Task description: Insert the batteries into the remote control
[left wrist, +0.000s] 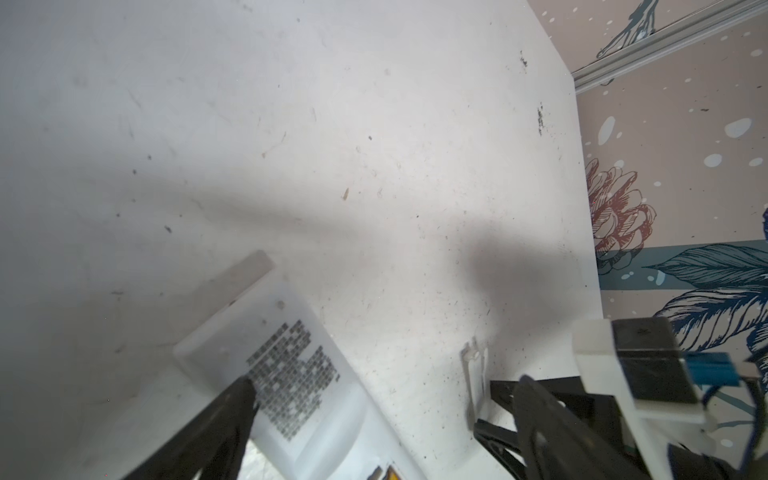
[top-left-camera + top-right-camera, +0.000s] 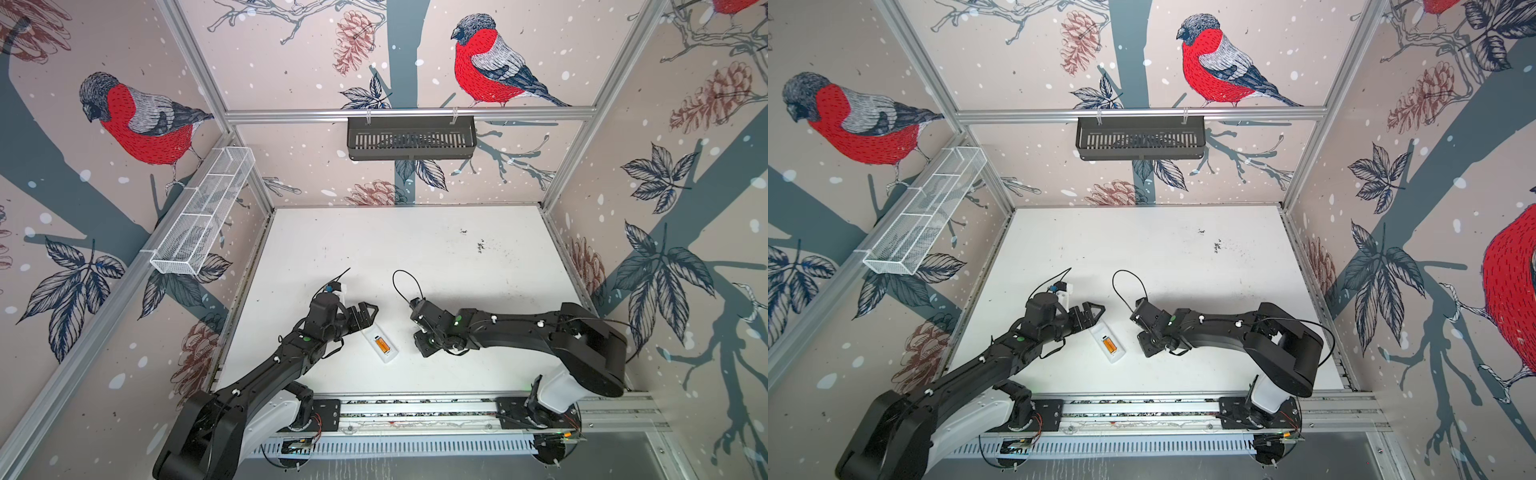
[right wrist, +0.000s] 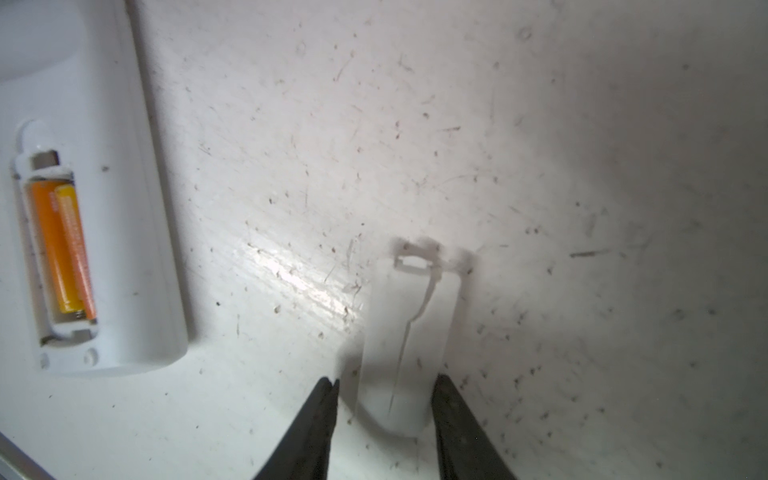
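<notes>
looking down on a scuffed white table [image 2: 415, 249] inside a bird-papered booth. catching the left gripper [image 2: 368, 318] spread wide and holding nothing, with one finger [image 1: 232, 415] over the printed label [image 1: 291, 374] on the remote control [image 2: 380, 343] and the other out past its edge, above bare table; not telling whether that finger is touching the plastic. catching the right gripper [image 3: 384, 382] partly open, with fingers straddling a loose white battery cover [image 3: 409, 332] lying on the table, one finger seeming to meet the cover's long edge, the other standing just shy of the opposite edge, so not showing a firm grip. finding the remote control lying back up between the two pairs of fingers, beside the right pair and apart from it, compartment uncovered. showing the batteries [image 3: 62, 249] sitting side by side inside that compartment, well aside from the right fingers.
</notes>
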`<state>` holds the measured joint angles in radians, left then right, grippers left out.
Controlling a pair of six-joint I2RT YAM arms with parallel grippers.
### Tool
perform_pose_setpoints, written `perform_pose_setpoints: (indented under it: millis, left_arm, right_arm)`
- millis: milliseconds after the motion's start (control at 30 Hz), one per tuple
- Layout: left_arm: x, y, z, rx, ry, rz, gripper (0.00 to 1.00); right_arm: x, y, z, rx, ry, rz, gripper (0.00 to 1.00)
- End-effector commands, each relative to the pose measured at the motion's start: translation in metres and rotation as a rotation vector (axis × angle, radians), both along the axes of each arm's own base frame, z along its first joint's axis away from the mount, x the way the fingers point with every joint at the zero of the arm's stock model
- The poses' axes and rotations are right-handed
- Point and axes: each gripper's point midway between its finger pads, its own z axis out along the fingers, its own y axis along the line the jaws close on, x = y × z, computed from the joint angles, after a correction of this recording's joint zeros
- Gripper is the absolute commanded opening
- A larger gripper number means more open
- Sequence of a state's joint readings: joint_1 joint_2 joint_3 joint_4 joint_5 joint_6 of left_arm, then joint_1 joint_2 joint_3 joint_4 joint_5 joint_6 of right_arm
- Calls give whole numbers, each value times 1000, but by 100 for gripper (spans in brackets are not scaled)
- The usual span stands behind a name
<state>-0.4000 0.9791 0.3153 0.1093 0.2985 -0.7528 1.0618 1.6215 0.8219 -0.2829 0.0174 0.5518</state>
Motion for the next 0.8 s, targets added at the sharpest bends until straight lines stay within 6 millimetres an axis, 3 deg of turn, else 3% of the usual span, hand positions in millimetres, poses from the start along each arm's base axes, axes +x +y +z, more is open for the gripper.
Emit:
perform_pose_setpoints:
  millis: [0,167,333,767]
  left_arm:
    - [7,19,11,93,-45,68,96]
    - [4,38,35,98,-81,114,96]
    - [2,39,51,79,-100,115,96]
    - [2,37,53,62,-113,107,96]
  right_arm:
    - [-12,-14,-13,-87,48,9,37]
    - [-18,-15,-14,-117,36,36,31]
    - [-23,-15,-10,-114,13,67,28]
    - [-32,3,17,-14,-48,171,27]
